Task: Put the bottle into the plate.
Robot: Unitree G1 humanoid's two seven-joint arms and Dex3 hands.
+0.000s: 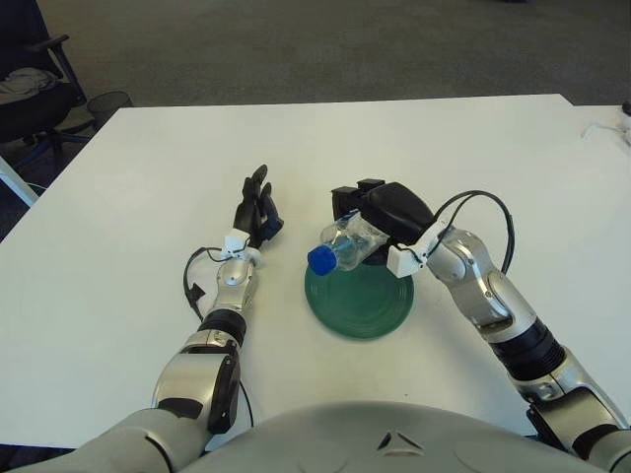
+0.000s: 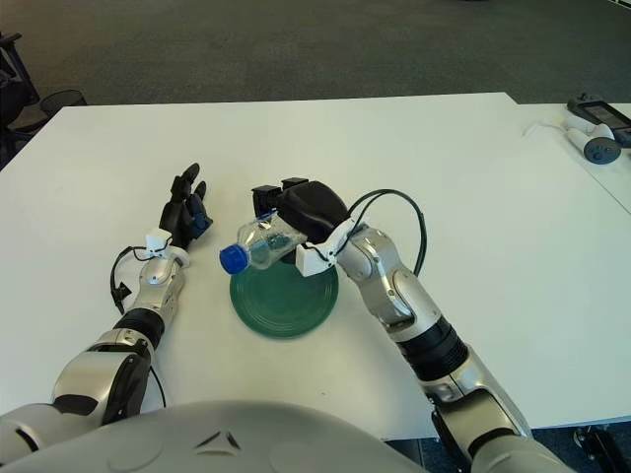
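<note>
A clear plastic bottle (image 1: 345, 245) with a blue cap (image 1: 321, 259) lies on its side in my right hand (image 1: 380, 215), cap pointing left. The hand's black fingers are curled around the bottle's body and hold it just above the far edge of the green plate (image 1: 365, 301), which sits on the white table. The bottle also shows in the right eye view (image 2: 261, 244), over the plate (image 2: 286, 301). My left hand (image 1: 256, 212) shows to the left of the plate, fingers extended and holding nothing.
The white table (image 1: 148, 177) spreads on all sides of the plate. A dark office chair (image 1: 30, 69) stands past the table's far left corner. A second table at the right carries small devices and a cable (image 2: 596, 133).
</note>
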